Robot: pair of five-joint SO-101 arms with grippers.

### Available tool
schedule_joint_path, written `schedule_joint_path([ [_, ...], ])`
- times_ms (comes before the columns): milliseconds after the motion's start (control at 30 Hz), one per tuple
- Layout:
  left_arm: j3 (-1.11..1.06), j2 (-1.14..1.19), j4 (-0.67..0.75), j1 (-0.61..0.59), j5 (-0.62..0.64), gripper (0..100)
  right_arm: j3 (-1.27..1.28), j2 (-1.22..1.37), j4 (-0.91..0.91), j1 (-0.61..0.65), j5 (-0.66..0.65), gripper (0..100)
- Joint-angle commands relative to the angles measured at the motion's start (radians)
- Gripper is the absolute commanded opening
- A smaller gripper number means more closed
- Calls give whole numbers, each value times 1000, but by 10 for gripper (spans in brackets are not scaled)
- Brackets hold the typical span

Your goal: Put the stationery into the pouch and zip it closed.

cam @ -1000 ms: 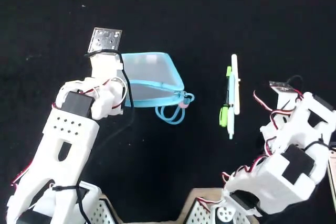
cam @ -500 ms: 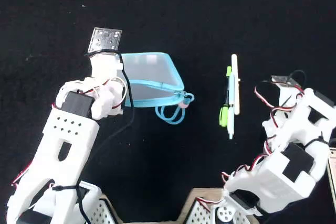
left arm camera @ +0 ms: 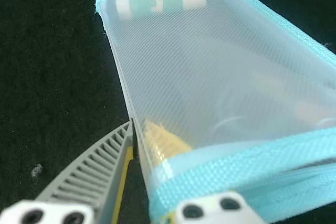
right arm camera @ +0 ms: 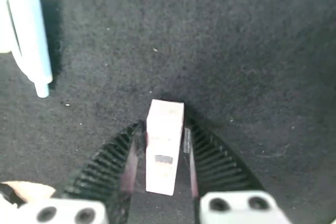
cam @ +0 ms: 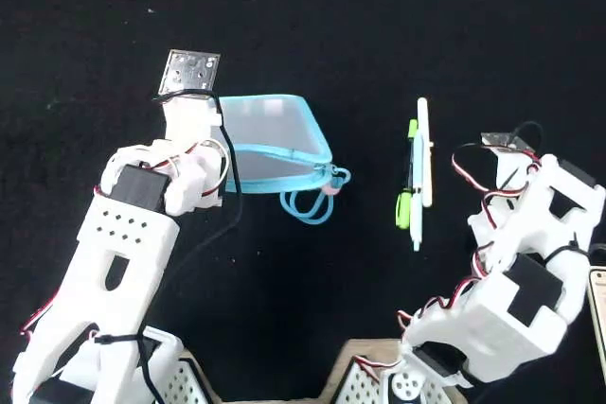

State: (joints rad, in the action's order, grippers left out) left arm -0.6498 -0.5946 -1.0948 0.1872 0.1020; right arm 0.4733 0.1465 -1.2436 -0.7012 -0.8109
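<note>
Clamps the edge of the pouch (left arm camera: 220,77) in the left gripper (left arm camera: 137,136) and pinches an eraser (right arm camera: 164,148) in the right gripper (right arm camera: 165,129), near the pens (cam: 418,177)

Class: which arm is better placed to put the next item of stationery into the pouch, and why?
Right. The right gripper is shut on a pale eraser, near the pens. The left gripper is shut on the pouch edge, steadying it.
</note>
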Motion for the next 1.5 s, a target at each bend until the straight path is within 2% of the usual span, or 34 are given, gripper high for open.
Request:
schedule_joint_path([
  [0, -19, 8, -3, 12, 11, 30, -53, -1, 17, 26, -8, 163],
  [167, -19, 8, -3, 12, 11, 30, -114, -1, 8, 20, -9, 187],
  [567, -19, 8, -3, 12, 11, 30, -28, -1, -25, 52, -6, 187],
  [833, -19, 8, -3, 12, 11, 30, -28, -1, -18, 55, 106, 187],
  [1467, -19, 8, -5, 12, 11, 30, -41, 111, 37, 46, 103, 186],
])
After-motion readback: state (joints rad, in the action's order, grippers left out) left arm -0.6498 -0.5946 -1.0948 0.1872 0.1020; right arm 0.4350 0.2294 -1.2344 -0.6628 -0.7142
